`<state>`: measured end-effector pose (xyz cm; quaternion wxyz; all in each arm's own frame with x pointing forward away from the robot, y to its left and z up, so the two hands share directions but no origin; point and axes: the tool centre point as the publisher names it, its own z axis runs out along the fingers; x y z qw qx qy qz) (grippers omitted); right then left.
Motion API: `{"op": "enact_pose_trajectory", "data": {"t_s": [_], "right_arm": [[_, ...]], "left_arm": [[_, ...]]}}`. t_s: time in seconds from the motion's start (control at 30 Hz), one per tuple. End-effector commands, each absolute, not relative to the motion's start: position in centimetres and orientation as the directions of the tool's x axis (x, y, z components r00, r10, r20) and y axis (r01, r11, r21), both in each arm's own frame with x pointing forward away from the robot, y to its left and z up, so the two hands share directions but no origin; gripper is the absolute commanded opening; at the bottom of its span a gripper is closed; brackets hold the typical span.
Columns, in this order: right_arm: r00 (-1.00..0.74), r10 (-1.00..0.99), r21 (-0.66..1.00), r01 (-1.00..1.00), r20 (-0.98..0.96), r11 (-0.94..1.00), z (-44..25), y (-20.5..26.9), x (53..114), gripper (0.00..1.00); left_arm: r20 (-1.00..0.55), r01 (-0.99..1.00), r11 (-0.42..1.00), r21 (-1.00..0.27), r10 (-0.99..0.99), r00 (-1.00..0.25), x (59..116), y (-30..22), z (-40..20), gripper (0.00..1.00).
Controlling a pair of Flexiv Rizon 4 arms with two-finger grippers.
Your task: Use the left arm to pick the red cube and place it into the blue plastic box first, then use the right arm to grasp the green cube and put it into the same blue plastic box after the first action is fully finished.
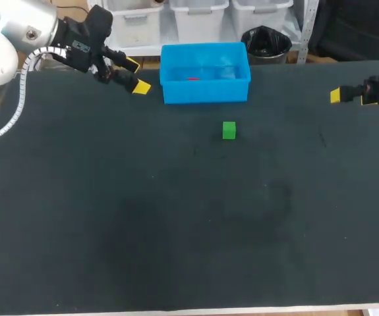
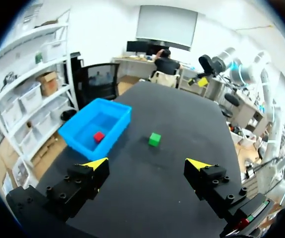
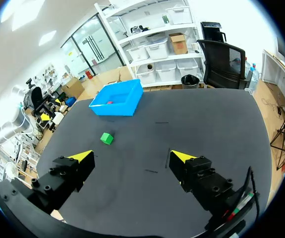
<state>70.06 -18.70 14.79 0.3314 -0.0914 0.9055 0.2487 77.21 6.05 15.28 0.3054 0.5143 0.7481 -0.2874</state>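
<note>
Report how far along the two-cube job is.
Done: the red cube lies in the blue plastic box; the left gripper hangs beside it, jaws open and empty. In hand: nothing; the right gripper is off to the right, jaws open. Left: the green cube, on the table before the box, to go in.

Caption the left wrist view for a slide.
Open left gripper; red cube inside blue box, green cube on table.

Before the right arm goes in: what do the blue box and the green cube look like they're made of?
Blue box: probably thin plastic, smooth and slightly glossy, with faintly translucent walls. Green cube: evenly coloured, matte, sharp-edged; it may be painted wood or plastic, cannot tell which.
</note>
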Motion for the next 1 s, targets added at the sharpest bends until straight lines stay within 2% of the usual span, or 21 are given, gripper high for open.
{"op": "enact_pose_trajectory", "data": {"t_s": [0.03, 0.3, 1.0], "right_arm": [[-0.765, 0.000, 0.386, -0.325, -0.644, 0.863, 14.9, -18.6, 70.0, 1.00], [-0.765, 0.000, 0.386, -0.325, -0.644, 0.863, 14.9, -18.6, 70.0, 1.00], [-0.768, 0.004, 0.381, -0.313, -0.640, 0.870, 14.7, -17.9, 70.2, 1.00]], "left_arm": [[-0.752, 0.955, 0.279, -0.102, 0.606, -0.258, 76.7, 6.2, 15.3, 1.00], [-0.731, 0.973, 0.222, -0.064, 0.653, -0.198, 75.5, 6.7, 14.9, 1.00], [-0.731, 0.973, 0.222, -0.064, 0.653, -0.198, 75.5, 6.7, 14.9, 1.00]]}}
